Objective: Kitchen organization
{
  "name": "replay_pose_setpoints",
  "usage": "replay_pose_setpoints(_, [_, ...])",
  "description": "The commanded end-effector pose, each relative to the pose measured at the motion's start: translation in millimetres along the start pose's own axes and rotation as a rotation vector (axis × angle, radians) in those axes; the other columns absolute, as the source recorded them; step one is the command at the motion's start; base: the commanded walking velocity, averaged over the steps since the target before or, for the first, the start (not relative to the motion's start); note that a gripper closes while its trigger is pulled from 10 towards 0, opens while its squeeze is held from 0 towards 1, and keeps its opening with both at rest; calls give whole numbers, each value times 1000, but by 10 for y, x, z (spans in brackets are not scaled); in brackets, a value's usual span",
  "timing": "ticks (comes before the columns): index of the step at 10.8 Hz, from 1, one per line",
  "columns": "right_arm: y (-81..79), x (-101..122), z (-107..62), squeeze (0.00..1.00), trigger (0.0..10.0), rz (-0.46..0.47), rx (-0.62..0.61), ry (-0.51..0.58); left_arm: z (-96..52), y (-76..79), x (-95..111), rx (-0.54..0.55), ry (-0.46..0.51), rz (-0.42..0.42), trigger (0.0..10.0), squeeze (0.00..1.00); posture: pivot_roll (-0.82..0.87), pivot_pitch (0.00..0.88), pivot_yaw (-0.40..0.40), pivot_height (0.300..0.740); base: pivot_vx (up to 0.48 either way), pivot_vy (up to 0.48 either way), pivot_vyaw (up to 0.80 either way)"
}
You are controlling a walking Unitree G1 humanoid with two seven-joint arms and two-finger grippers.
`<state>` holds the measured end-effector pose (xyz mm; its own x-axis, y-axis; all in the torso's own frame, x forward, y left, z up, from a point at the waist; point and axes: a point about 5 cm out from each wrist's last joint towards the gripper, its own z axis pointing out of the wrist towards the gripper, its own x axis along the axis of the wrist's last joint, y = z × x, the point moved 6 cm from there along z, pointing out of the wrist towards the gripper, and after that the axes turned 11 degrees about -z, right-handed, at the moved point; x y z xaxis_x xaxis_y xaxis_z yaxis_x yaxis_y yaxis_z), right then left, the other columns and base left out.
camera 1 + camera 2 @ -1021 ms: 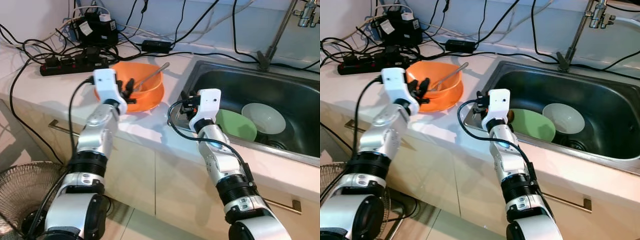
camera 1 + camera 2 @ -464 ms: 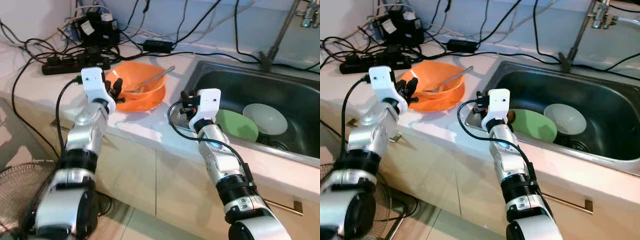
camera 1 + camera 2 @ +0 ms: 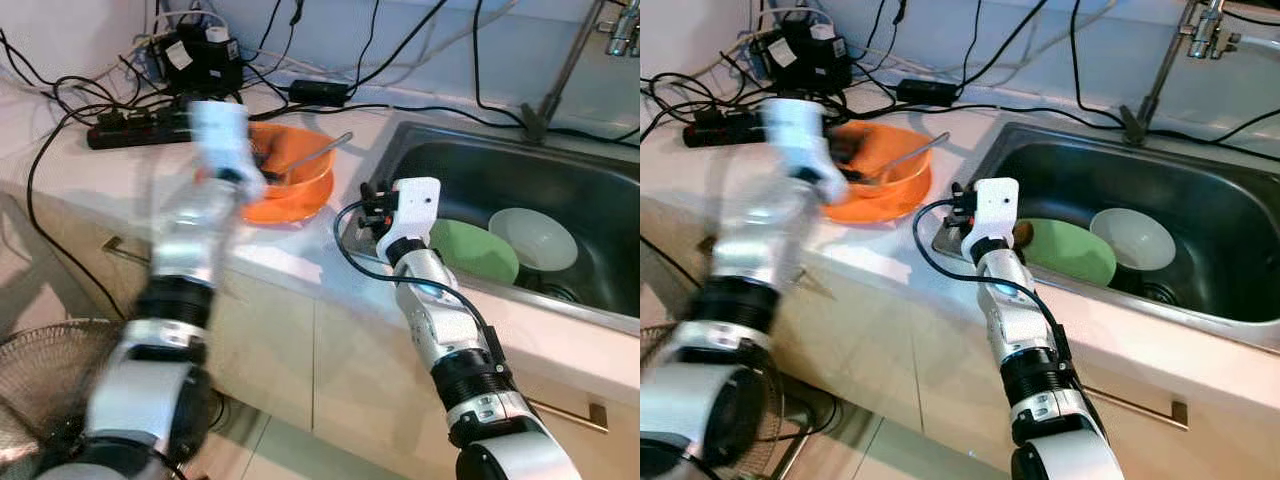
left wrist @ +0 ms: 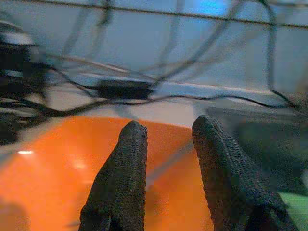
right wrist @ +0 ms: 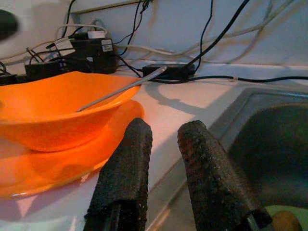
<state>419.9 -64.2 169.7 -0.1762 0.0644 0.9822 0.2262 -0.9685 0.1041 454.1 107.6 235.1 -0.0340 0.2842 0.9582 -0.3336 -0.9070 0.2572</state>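
Observation:
An orange bowl (image 3: pixel 305 185) sits on an orange plate (image 5: pixel 72 168) on the white counter, left of the sink (image 3: pixel 600 190), with a metal spoon (image 3: pixel 318 148) leaning in it. My left arm is blurred in motion; its left gripper (image 3: pixel 262 160) hovers over the bowl's near-left rim, open, with nothing between the fingers (image 4: pixel 122 173). The right gripper (image 3: pixel 368 205) hangs at the sink's left edge, pointing past the bowl toward the back wall, open and holding nothing. In the sink lie a green bowl (image 3: pixel 480 250) and a white bowl (image 3: pixel 535 235).
A black power strip (image 3: pixel 130 128), adapters and many cables crowd the counter behind the bowl. The tap's stem (image 3: pixel 560 70) rises behind the sink. A fan (image 3: pixel 40 380) stands on the floor at the lower left, before the cabinet fronts.
My left arm has swung right, from beside the bowl's left rim to over the bowl, and is blurred. The right arm and the dishes have not moved.

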Motion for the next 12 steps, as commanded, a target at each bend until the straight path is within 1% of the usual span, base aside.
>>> replay_pose_setpoints(1, [20,7,9,0,10000,-4,-7,-3,-18,38,-71,-22,-28,14,10000,0,164,13,7,740,0,0,0])
replay_pose_setpoints(2, [38,4,7,0,10000,-6,-12,-4,-29,201,-321,-74,-102,-9,10000,0,162,14,8,740,0,0,0])
replay_pose_setpoints(3, [41,5,6,0,10000,-7,-13,-4,-39,252,-409,-84,-125,-25,10000,0,162,14,8,740,0,0,0])
replay_pose_setpoints(4, [42,7,6,0,10000,-7,-14,-3,-43,249,-437,-76,-131,-50,10000,0,160,18,9,740,0,0,0])
replay_pose_setpoints(5, [43,7,8,0,10000,-6,-15,-4,-55,217,-449,-59,-132,-72,10000,0,162,18,9,740,0,0,0])
replay_pose_setpoints(6, [44,9,8,0,10000,-7,-16,-3,-87,142,-454,-28,-128,-83,10000,0,162,18,8,740,0,0,0])
replay_pose_setpoints(9, [45,18,12,0,10000,-5,-15,0,-141,-12,-395,22,-110,-81,10000,0,170,15,3,740,0,0,0])
replay_pose_setpoints(11, [45,19,14,0,10000,-7,-14,0,-204,-189,-341,80,-101,-83,10000,0,171,16,1,740,0,0,0])
replay_pose_setpoints(12, [46,19,15,0,10000,-8,-14,0,-227,-246,-329,96,-100,-82,10000,0,171,16,1,740,0,0,0])
